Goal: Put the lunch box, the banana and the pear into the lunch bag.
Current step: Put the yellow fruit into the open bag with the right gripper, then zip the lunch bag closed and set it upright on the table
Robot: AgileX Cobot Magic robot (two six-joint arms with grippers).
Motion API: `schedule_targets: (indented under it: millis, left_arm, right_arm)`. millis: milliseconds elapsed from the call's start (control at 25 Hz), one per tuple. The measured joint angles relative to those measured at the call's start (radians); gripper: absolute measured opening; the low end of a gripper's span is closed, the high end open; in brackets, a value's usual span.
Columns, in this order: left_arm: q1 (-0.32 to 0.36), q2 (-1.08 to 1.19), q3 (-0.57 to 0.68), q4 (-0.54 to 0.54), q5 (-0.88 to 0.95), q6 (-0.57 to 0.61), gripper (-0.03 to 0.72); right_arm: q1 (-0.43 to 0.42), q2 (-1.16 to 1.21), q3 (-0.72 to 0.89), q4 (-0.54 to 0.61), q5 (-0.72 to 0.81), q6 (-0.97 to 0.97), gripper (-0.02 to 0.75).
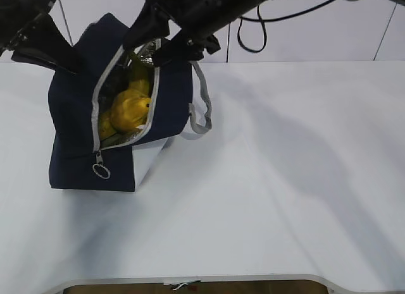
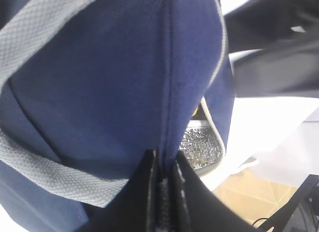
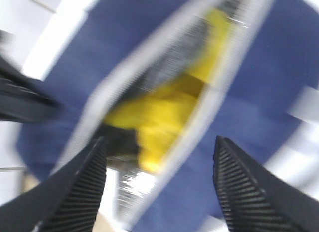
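The setting appeared to be a robotics laboratory or test bench. A broad, bare white table [image 1: 266, 199] with a rounded front edge stood before plain white wall panels [image 1: 316, 28] divided by thin seams. A black cable [image 1: 256, 35] looped from the arm overhead. Tan flooring [image 2: 249, 192] showed beyond the table's edge.

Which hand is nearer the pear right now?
Right. The right hand hangs open above the bag opening, over the pear; the left hand pinches the bag's fabric.

woven navy cloth lunch bag [image 1: 76, 123], crinkled foil lining [image 2: 202, 144]
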Motion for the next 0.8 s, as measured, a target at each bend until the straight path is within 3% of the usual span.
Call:
schedule_targets:
  millis: [120,400,800]
  left_arm:
    - [0.0,0.0,0.0,0.0,0.0,0.0,0.014]
    - [0.0,0.0,0.0,0.0,-0.003,0.0,0.013]
    - [0.0,0.0,0.0,0.0,-0.024,-0.002,0.013]
  right_arm:
    - [-0.012,-0.016,-0.078,-0.081,0.055,0.009,0.533]
    - [-0.014,-0.042,-0.096,-0.387,0.097,0.124,0.535]
    - [-0.014,0.041,-0.096,-0.362,0.058,0.144,0.535]
